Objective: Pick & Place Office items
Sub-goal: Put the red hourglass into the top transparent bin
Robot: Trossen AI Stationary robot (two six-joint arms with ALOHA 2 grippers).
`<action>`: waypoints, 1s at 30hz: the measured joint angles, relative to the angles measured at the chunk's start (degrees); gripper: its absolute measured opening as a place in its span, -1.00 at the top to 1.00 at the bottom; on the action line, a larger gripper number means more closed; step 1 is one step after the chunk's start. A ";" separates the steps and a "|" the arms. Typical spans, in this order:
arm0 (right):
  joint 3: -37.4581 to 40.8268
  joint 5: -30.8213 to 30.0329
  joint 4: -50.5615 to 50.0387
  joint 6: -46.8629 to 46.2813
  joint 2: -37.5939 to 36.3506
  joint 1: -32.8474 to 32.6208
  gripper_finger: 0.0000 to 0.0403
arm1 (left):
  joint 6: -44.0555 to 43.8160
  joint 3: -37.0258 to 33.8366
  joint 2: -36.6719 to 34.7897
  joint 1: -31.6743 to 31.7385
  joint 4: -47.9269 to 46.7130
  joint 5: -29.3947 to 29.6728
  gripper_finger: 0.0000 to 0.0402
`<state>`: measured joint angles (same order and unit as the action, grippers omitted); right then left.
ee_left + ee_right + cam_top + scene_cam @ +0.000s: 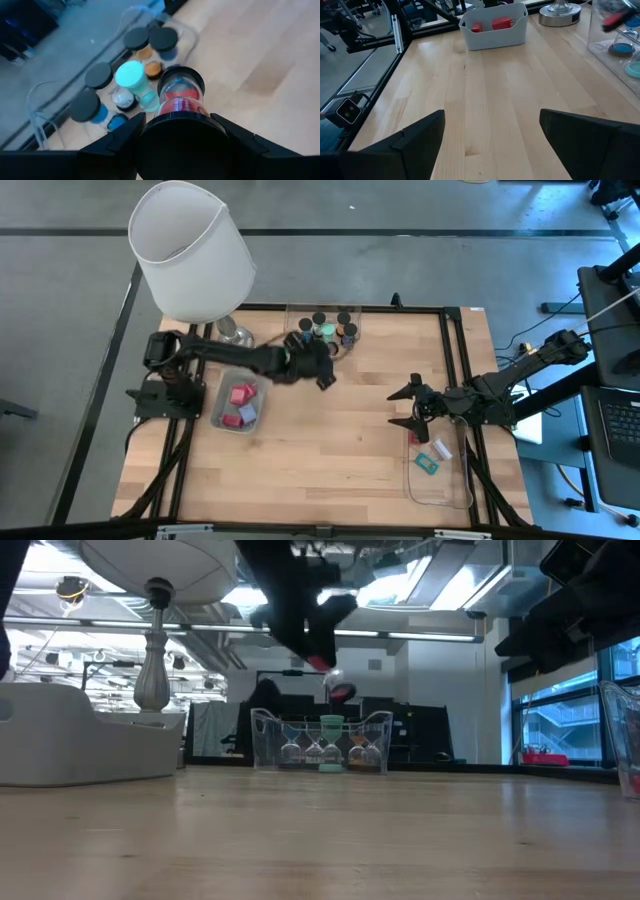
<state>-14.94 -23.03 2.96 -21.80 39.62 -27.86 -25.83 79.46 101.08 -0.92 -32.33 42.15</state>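
High view: left end effector (322, 370) raised beside the clear tray (345, 340) of cylinders; right end effector (408, 408) spread, empty, over the worktop (320, 450).
Left wrist view: fingers clenched on a red-filled cylinder (179, 95).

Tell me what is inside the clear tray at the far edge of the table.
The clear tray holds several small dark-capped cylinders and a teal-topped one. The left gripper, holding a red-filled cylinder above it, hides part of the tray.
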 joint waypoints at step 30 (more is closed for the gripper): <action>0.00 -0.01 0.00 0.11 0.01 0.02 -0.62 | 7.61 -0.22 1.11 18.87 -3.77 -14.08 -0.01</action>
<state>-14.94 -23.03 2.96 -21.69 39.63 -27.83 -18.22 79.24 102.19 17.95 -36.10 28.07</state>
